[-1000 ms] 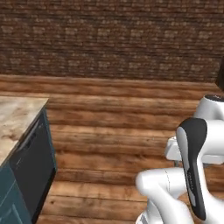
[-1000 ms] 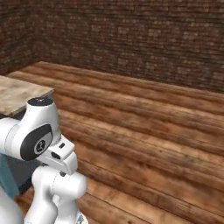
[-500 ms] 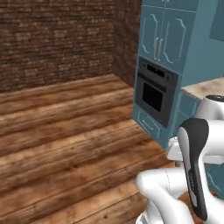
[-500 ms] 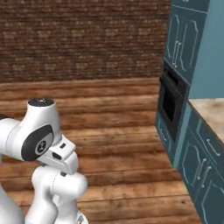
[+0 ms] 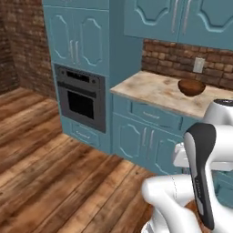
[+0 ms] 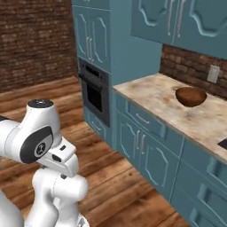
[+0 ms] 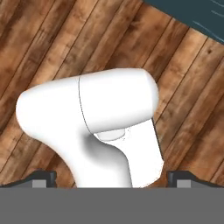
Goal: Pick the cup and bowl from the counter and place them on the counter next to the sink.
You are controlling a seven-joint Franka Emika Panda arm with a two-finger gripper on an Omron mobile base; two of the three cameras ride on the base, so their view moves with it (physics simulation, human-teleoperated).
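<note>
While folded low, hand (image 7: 112, 178) gapes above floorboards (image 7: 43, 39).

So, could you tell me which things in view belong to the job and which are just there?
Job:
- bowl
- counter
- gripper, open, empty

Just there:
- oven
- wall outlet
- upper cabinets

Wood-grain bowl (image 5: 191, 87) on marbled stone counter (image 5: 154, 92), plank wood floor (image 5: 50, 177).

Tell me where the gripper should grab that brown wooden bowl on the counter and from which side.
Probably by the rim, from above. The bowl sits upright and open on the counter, much too wide to span, so one finger would go inside and one outside its thin wall.
</note>
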